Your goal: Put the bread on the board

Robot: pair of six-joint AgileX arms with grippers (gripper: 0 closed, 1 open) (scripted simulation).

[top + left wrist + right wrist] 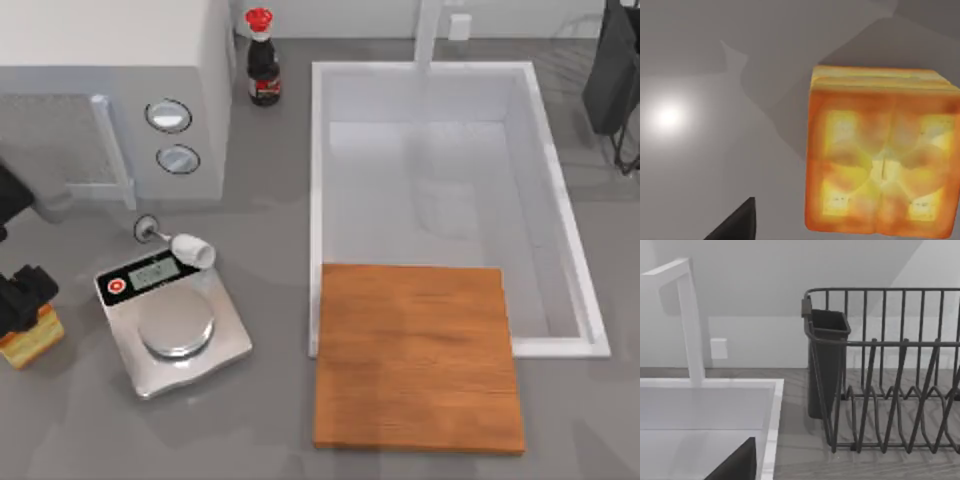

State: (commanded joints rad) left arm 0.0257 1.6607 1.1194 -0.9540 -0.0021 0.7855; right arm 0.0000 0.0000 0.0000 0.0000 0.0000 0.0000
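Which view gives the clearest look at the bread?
The left wrist view: the bread appears close up, crust and crumb plain. In the top view it is a small chunk at the table's left edge, partly under the left tool.

The board [415, 355] looks like wood, warm orange-brown with visible grain and a matt face. Left of the board, the kitchen scale [175, 325] has a shiny, brushed-metal look. Further left of the board, the bread [882, 150] shows a glossy orange-brown crust and pale yellow crumb. The worktop [270, 430] around the board is smooth, matt grey.
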